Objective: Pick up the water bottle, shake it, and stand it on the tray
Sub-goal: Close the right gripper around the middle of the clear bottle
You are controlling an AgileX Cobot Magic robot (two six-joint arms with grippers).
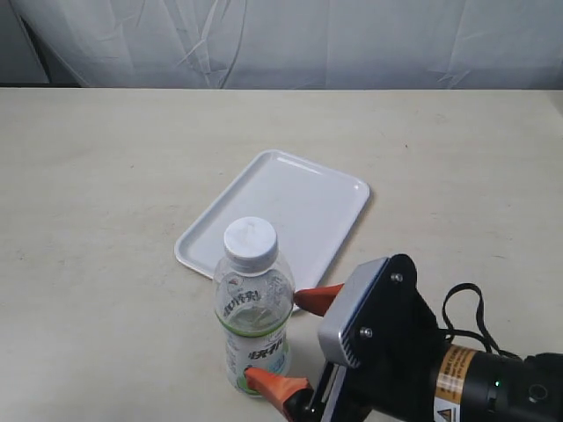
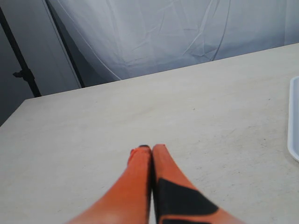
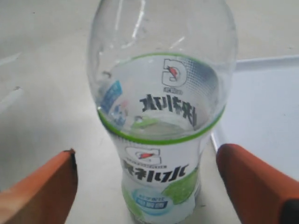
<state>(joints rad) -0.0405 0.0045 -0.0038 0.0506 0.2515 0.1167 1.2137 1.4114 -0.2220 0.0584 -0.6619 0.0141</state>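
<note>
The water bottle [image 1: 253, 308] stands upright on the table just in front of the tray [image 1: 290, 202], off its rim. It is clear, with a white cap [image 1: 250, 237] and a white-and-green label. My right gripper [image 1: 280, 338] is open around the bottle's lower half, one orange finger on each side. The right wrist view shows the bottle [image 3: 159, 107] between the fingers of the right gripper [image 3: 147, 161], with a gap on both sides, and the tray [image 3: 261, 102] beside it. My left gripper [image 2: 150, 148] is shut on nothing, high over bare table.
The table [image 1: 106, 176] is pale beige, with a white curtain along its far edge. A strip of the tray's rim [image 2: 294, 121] shows at the edge of the left wrist view. The right arm's black body and cable [image 1: 462, 308] fill the near right corner.
</note>
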